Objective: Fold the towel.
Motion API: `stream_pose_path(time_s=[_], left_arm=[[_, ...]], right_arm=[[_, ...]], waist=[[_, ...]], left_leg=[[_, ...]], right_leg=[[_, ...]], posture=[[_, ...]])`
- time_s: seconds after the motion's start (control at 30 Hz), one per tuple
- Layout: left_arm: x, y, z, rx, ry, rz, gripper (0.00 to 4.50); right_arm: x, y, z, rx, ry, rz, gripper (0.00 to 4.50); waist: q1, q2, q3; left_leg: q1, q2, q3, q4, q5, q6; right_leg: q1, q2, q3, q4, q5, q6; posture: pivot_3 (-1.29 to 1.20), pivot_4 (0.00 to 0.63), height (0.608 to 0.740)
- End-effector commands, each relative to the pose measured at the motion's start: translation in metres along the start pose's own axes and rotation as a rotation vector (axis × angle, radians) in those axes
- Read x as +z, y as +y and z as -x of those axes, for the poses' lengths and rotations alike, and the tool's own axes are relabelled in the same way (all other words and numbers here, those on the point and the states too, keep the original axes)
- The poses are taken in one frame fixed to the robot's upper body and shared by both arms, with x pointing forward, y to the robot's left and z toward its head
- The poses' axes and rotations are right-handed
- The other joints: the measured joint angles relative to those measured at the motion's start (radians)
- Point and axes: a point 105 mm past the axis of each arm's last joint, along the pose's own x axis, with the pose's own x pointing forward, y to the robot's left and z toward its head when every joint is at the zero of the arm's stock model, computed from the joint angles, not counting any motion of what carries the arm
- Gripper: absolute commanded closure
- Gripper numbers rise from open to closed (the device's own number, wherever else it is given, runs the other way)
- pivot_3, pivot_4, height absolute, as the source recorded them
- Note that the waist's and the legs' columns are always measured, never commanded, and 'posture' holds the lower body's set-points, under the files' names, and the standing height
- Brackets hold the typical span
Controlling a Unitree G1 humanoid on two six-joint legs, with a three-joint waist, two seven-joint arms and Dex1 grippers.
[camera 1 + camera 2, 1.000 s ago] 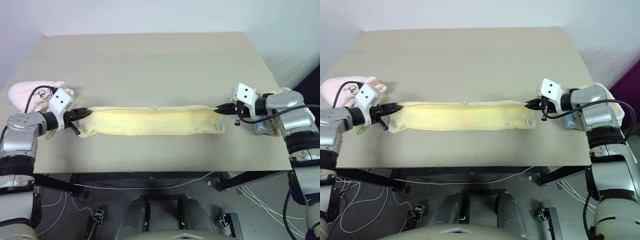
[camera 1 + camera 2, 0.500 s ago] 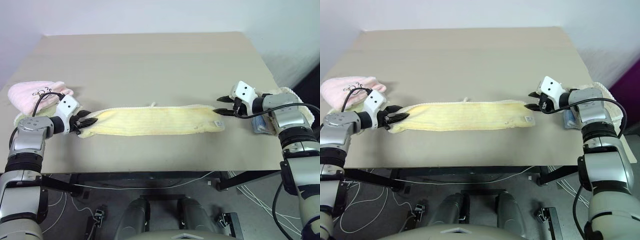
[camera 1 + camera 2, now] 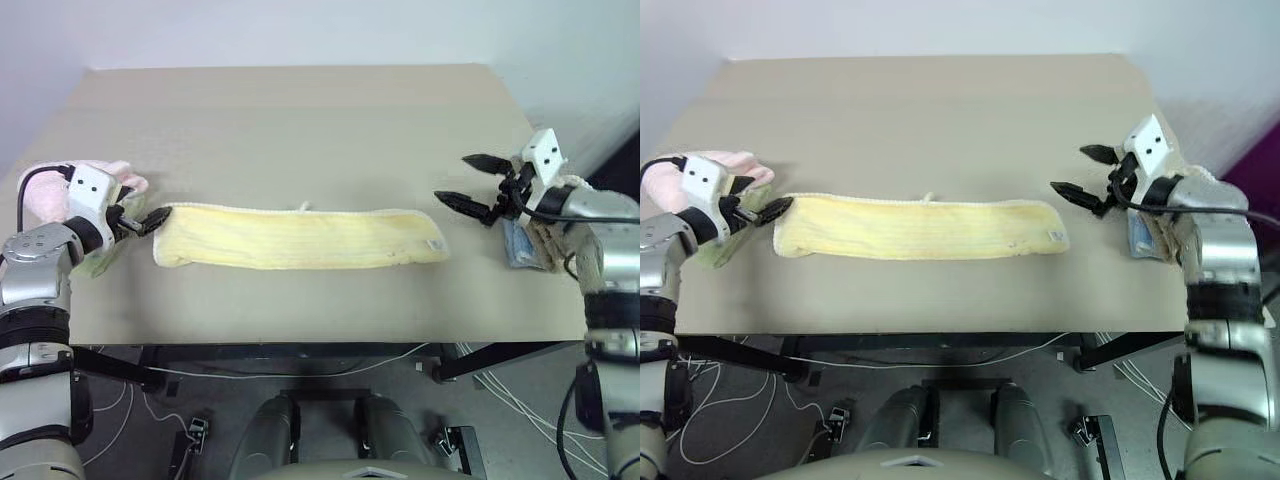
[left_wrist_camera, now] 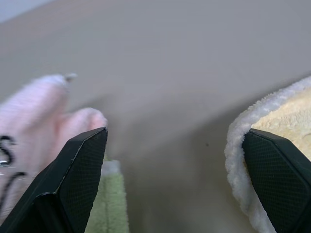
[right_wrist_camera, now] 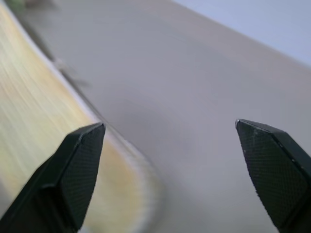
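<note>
The towel (image 3: 300, 238), a long pale yellow strip with a cream-white piped edge, lies flat across the front of the table, running left to right. My left gripper (image 3: 140, 218) is open just off the towel's left end, holding nothing. In the left wrist view its fingers (image 4: 73, 184) stand wide apart, with the towel's edge (image 4: 282, 116) beside one of them. My right gripper (image 3: 453, 178) is open above and just beyond the towel's right end, also empty. The right wrist view shows the towel (image 5: 39, 121) to one side of that gripper's spread fingers (image 5: 73, 174).
A pink towel (image 3: 50, 185) with a dark mark sits on a green cloth (image 3: 95, 262) at the table's left edge, behind my left gripper. At the right edge lies a folded cream towel (image 3: 545, 240). The beige table (image 3: 300, 120) stretches bare behind the towel.
Both grippers have opened and let go of the towel's ends. The left has drawn back to the left, the right has lifted up and away. The towel now lies slack on the table.
</note>
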Motion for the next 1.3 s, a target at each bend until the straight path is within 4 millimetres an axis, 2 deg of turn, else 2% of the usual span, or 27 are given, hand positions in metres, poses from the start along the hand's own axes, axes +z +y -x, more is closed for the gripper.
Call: stream_pose_path(time_s=[0.03, 0.1, 0.23, 0.5, 0.77, 0.9, 1.1, 1.3], left_arm=[[0.014, -0.002, 0.008, 0.003, -0.056, -0.059, 0.04], [0.013, -0.007, 0.008, -0.010, -0.049, -0.078, 0.04], [-0.002, -0.025, 0.005, -0.098, 0.009, -0.097, 0.04], [-0.021, -0.015, -0.005, -0.043, 0.137, -0.147, 0.04], [0.021, -0.015, -0.011, -0.025, -0.110, -0.084, 0.04], [0.026, -0.018, -0.008, -0.055, -0.146, -0.086, 0.04], [0.039, -0.040, 0.001, -0.186, -0.229, -0.053, 0.04], [0.038, -0.070, 0.004, -0.310, -0.228, -0.051, 0.04]], right_arm=[[0.011, 0.030, 0.013, 0.014, -0.084, -0.307, 0.00], [0.003, 0.044, 0.018, 0.021, -0.062, -0.417, 0.00], [-0.036, 0.064, 0.031, -0.060, 0.042, -0.540, 0.00], [-0.042, 0.069, 0.035, -0.117, 0.021, -0.678, 0.00], [-0.054, 0.078, 0.026, -0.164, -0.046, -1.008, 0.00], [-0.067, 0.079, 0.020, -0.247, -0.035, -1.142, 0.00], [-0.080, 0.070, 0.012, -0.376, -0.032, -1.272, 0.00], [-0.083, 0.058, 0.000, -0.447, -0.053, -1.334, 0.00]], waist=[[0.000, 0.000, 0.000], [0.001, 0.000, 0.000], [0.005, -0.003, -0.002], [0.001, -0.003, -0.002], [0.002, -0.004, -0.003], [-0.001, -0.004, -0.003], [-0.004, -0.004, -0.003], [-0.006, -0.005, -0.004]], left_leg=[[0.000, 0.000, 0.000, 0.000, 0.000, 0.000], [0.000, 0.000, 0.000, 0.000, 0.000, 0.000], [0.000, 0.000, -0.001, 0.000, 0.000, 0.000], [0.000, 0.000, 0.000, 0.000, 0.000, 0.000], [0.000, 0.000, 0.000, 0.001, 0.000, 0.000], [0.000, 0.000, 0.000, 0.000, 0.000, 0.000], [0.000, 0.000, 0.000, 0.000, 0.000, 0.000], [0.001, 0.000, 0.000, 0.000, 0.000, 0.000]], right_leg=[[0.000, 0.000, 0.000, 0.001, 0.000, 0.000], [-0.001, 0.000, 0.000, 0.001, 0.000, 0.000], [0.000, -0.001, 0.000, 0.001, 0.000, 0.000], [0.000, 0.002, 0.000, 0.001, 0.000, 0.000], [0.000, 0.001, 0.000, 0.002, 0.000, 0.000], [-0.001, 0.000, 0.000, 0.002, 0.000, 0.000], [-0.001, 0.001, 0.000, 0.002, 0.000, 0.000], [0.000, 0.002, 0.001, 0.002, 0.000, 0.000]], posture=[[0.00, 0.150, 0.740], [0.00, 0.150, 0.740], [0.00, 0.150, 0.740], [0.00, 0.150, 0.740], [0.00, 0.150, 0.740], [0.00, 0.150, 0.740], [0.00, 0.150, 0.740], [0.00, 0.150, 0.740]])
